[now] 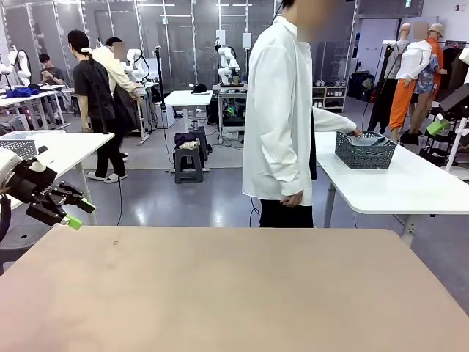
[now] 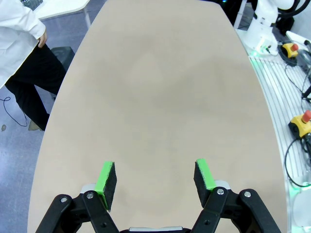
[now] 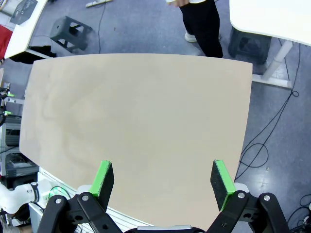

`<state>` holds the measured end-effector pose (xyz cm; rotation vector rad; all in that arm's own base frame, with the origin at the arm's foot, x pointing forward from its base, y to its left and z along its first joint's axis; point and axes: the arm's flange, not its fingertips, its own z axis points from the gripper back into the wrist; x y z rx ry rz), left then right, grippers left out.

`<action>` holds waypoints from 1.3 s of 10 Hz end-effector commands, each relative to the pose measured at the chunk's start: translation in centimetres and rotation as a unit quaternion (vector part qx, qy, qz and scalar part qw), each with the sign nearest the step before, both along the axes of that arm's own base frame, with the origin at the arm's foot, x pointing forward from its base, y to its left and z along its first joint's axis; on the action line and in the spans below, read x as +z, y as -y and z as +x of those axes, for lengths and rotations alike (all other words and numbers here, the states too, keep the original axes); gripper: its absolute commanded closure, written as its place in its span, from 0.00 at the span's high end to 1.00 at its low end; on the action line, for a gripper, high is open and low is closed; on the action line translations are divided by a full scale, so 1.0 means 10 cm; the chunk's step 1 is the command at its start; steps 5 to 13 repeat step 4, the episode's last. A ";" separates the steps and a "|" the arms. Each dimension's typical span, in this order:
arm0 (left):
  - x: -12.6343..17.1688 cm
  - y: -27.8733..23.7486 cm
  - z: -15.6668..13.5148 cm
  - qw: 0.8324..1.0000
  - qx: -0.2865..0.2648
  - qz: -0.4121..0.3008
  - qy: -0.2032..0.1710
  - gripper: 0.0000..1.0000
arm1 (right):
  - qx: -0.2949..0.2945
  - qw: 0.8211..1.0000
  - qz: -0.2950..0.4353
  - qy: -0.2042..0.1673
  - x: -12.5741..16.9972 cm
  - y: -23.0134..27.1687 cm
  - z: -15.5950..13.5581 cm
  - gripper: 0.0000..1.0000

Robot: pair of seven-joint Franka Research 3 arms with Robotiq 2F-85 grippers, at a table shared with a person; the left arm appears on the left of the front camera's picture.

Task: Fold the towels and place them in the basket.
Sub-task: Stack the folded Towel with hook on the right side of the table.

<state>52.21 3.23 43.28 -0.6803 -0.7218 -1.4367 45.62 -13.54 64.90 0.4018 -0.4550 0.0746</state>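
Beige table (image 1: 234,293) bare; left claw (image 2: 155,178), right claw (image 3: 163,179) agape, empty.

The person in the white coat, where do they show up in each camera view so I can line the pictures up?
Front view: the person stands upper centre, beyond the table's far edge, reaching right toward the basket.
Left wrist view: the person is at the upper left corner, beside the table's edge.
Right wrist view: the person's legs are at top centre, past the table's far edge.
Shared landmark: the beige table.
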 end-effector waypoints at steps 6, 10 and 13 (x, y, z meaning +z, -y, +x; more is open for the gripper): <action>0.02 0.01 -0.02 1.000 0.001 0.001 0.002 0.81 | -0.002 1.000 -0.003 -0.009 0.02 -0.01 0.01 1.00; 0.02 0.01 -0.02 1.000 0.001 0.001 0.002 0.81 | -0.002 1.000 -0.003 -0.009 0.02 -0.01 0.01 1.00; 0.02 0.01 -0.02 1.000 0.001 0.001 0.002 0.81 | -0.002 1.000 -0.003 -0.009 0.02 -0.01 0.01 1.00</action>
